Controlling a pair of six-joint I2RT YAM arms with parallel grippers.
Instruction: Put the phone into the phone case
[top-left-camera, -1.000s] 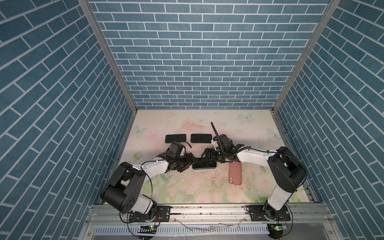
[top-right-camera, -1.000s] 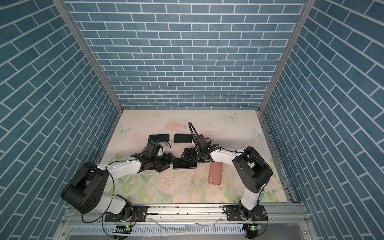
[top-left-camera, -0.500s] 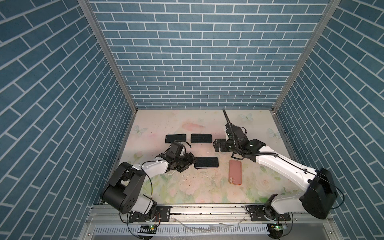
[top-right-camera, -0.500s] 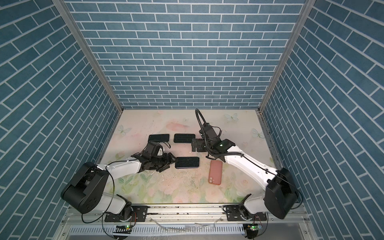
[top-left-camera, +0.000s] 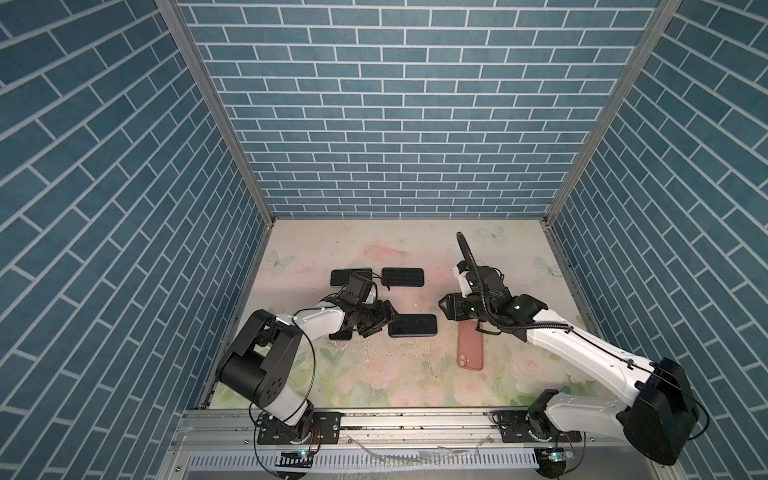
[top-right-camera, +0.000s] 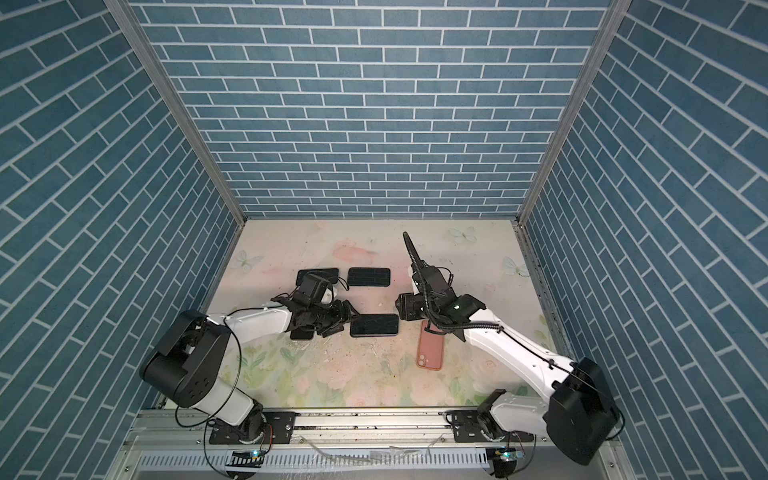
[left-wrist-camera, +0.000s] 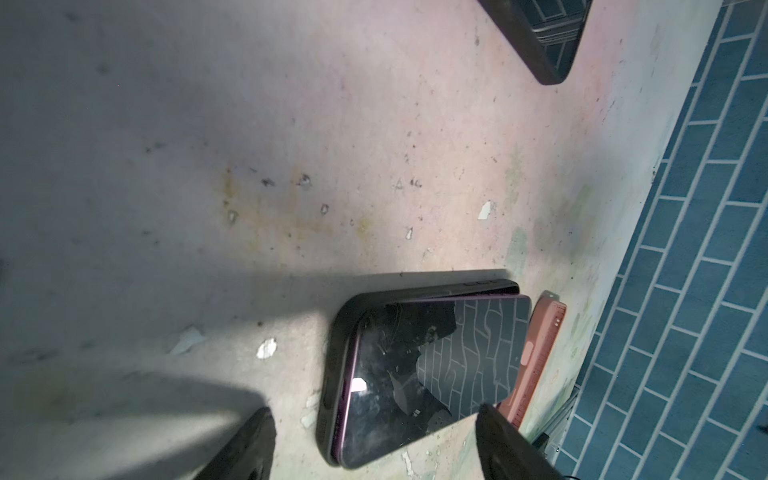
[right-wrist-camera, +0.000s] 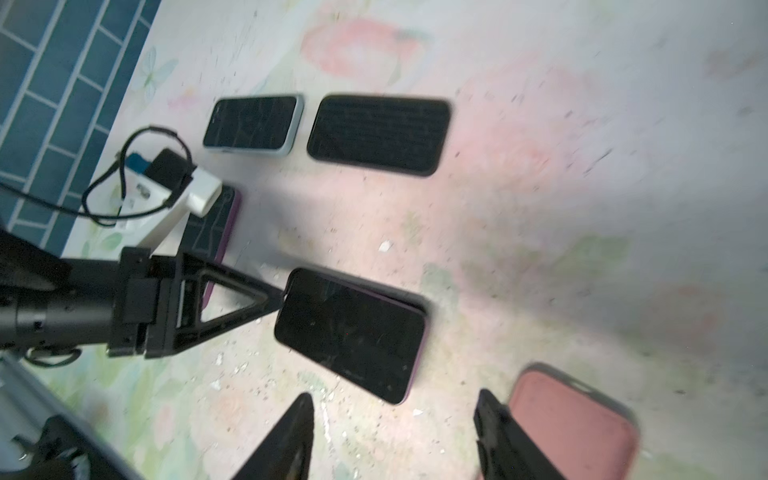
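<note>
The right gripper (top-left-camera: 444, 308) has withdrawn from the purple phone (top-left-camera: 412, 325) to above the pink case (top-left-camera: 470, 345), jaws apart and empty. The phone stays between both grippers in the black phone case (left-wrist-camera: 334, 374), one edge unseated. The left gripper (top-left-camera: 384, 321) remains spread at its end.

White arm links (top-left-camera: 582, 349), black joints (top-left-camera: 257, 370), looping black cables (top-left-camera: 467, 257), and a black triangular-fingered left hand (top-left-camera: 385, 321).

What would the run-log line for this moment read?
left gripper open at phone end | right gripper open, empty, near pink case | phone in black case, seating unclear
</note>
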